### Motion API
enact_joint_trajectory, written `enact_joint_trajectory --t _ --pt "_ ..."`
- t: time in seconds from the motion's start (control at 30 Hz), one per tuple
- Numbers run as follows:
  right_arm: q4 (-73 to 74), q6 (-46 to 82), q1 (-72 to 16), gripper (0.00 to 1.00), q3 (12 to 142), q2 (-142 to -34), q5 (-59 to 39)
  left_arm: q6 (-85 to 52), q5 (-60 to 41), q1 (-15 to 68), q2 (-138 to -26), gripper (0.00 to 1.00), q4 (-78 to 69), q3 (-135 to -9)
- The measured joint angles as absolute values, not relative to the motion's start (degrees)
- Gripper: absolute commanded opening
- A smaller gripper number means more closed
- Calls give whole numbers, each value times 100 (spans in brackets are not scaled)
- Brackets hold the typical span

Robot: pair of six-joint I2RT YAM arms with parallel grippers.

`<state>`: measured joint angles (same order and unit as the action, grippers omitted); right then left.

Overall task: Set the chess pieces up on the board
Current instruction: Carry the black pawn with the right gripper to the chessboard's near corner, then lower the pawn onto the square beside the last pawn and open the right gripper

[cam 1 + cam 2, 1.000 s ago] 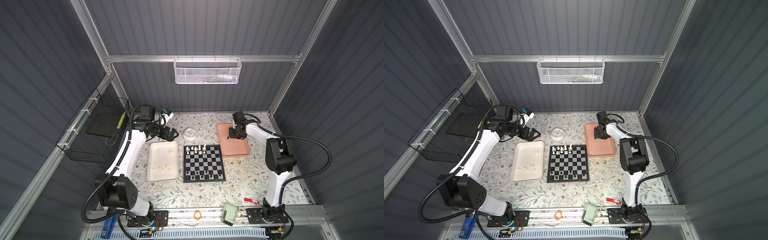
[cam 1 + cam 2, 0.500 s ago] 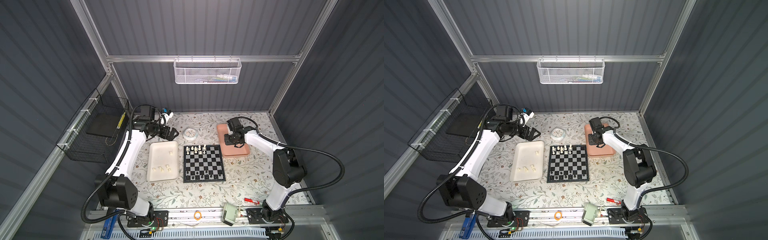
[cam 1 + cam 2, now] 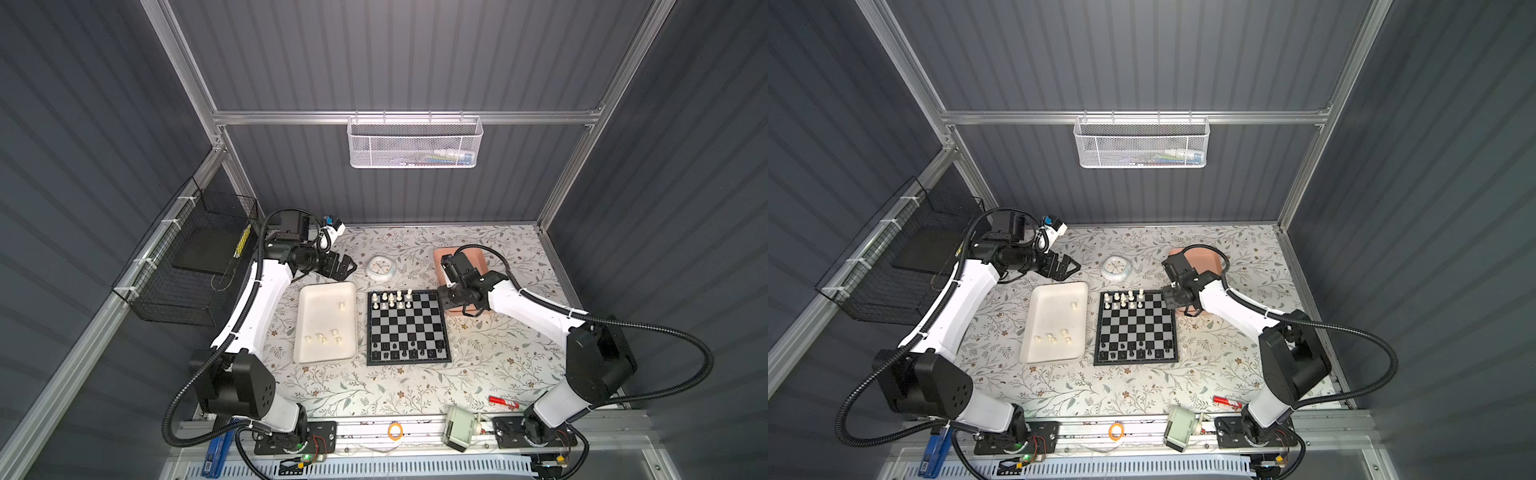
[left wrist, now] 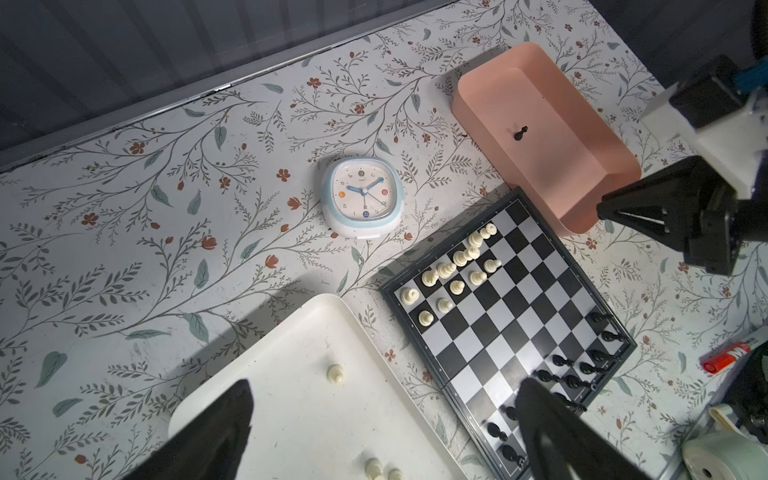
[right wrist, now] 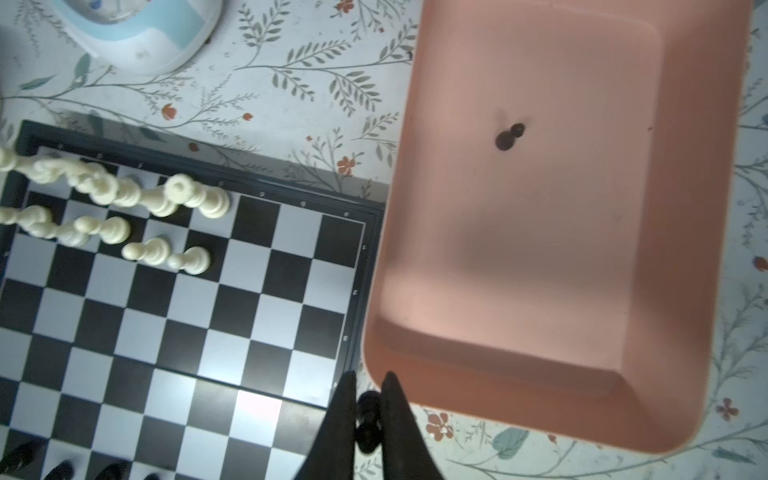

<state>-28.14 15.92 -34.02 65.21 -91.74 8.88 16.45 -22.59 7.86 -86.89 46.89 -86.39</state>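
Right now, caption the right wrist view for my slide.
Right gripper carries a black chess piece from pink tray toward the board.

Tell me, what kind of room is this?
Probably a robot test booth, not a home: grey panel walls on a metal frame, and two robot arms bolted by a small table.

In my right wrist view my right gripper is cut by the picture's edge, only the finger ends showing, and the black piece pinched between them is too dark to name its kind. The white pieces on the board smear there, the leftmost running off the edge. In my left wrist view my left gripper shows only two dark tips, one covering part of the black pieces. In both top views my right wrist hides the near end of the pink tray. The wall basket holds things too small to tell.
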Motion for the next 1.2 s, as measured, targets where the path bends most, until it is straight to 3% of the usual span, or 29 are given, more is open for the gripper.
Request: enact_joint_trajectory --t 0.53,1.2 --pt "-2521 2255 -4466 16 5645 -8661 1055 1476 -2279 668 -8689 99 4668 -8639" --pt "-1962 2969 -5109 16 5046 -8556 1192 1437 -2279 637 -8689 100 4665 -8639"
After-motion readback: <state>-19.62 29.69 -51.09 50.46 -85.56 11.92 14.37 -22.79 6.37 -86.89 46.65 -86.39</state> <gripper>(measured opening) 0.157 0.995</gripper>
